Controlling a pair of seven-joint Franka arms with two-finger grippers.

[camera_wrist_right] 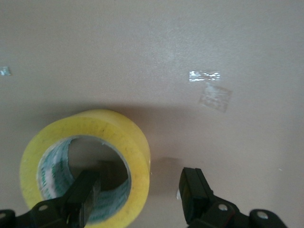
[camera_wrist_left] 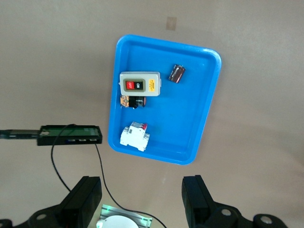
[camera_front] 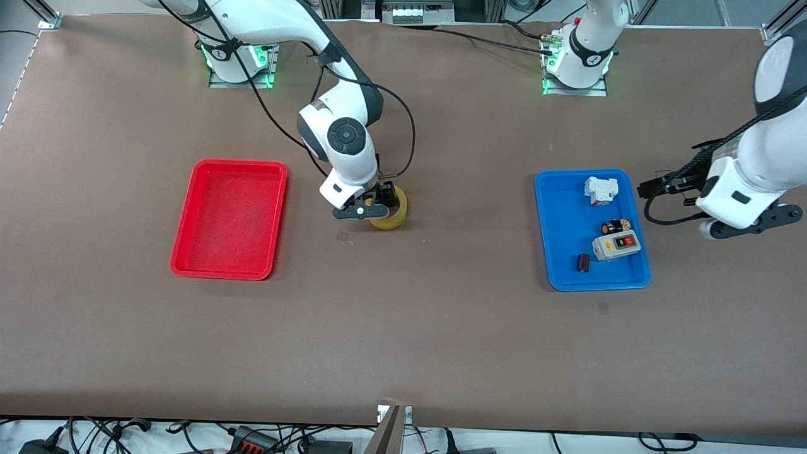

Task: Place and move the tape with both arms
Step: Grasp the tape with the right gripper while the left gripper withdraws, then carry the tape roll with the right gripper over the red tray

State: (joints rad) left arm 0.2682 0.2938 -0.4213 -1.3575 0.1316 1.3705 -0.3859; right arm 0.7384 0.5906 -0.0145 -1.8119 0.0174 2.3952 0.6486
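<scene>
The tape (camera_front: 389,211) lies flat on the bare table (camera_front: 403,328) about midway between the red tray (camera_front: 230,217) and the blue tray (camera_front: 591,230), in neither of them, so I judge the task only partly along: the roll sits out in the middle, and the lift and the carry to wherever it is meant to end up (the red tray is empty, which may be the place) are not yet done. The right gripper (camera_front: 378,207) is down at the roll with its fingers (camera_wrist_right: 83,194) apart and nothing clamped; in the right wrist view one finger stands in the roll's wide hole and the other just outside the yellow wall, so the wall lies between them, ready for a pinch. The right arm reaches from its base at the table's upper edge, its wrist bent steeply down over the roll. The left gripper (camera_wrist_left: 142,202) hangs in the air off the blue tray's outer edge, at the left arm's end of the table, fingers spread and empty; that arm is moving, its camera looking down on the tray's switch box (camera_front: 616,246), white breaker (camera_front: 599,190) and small parts.
</scene>
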